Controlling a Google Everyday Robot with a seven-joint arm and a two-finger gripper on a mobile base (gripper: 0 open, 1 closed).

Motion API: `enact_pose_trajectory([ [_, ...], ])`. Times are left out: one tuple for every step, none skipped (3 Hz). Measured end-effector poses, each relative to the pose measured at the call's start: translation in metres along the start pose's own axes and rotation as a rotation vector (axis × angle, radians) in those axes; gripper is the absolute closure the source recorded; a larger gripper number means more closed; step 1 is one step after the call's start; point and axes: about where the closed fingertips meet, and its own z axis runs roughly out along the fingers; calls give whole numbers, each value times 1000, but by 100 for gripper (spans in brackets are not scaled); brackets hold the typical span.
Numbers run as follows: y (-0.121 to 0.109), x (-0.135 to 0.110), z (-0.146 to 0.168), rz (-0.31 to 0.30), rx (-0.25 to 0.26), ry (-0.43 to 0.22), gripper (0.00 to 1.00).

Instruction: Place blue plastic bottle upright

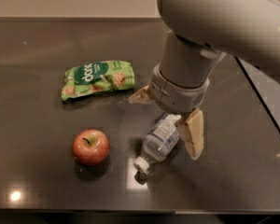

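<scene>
The blue plastic bottle (159,140) lies on its side on the dark table (46,181), its white cap (141,164) pointing to the front left. My gripper (167,118) hangs right above the bottle's rear end and is open. One tan finger (140,97) sticks out to the left behind the bottle. The other finger (193,133) reaches down along the bottle's right side. The bottle's base is hidden under the wrist.
A red apple (90,146) sits left of the bottle. A green snack bag (97,78) lies at the back left. The table's right edge (263,106) runs diagonally, with a lighter floor beyond it.
</scene>
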Motion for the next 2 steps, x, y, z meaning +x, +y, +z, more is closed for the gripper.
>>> enact_pose_trajectory([
  [4,-3,10,-55,-2,-9,0],
  [5,-1,18,-92,-10,4,0],
])
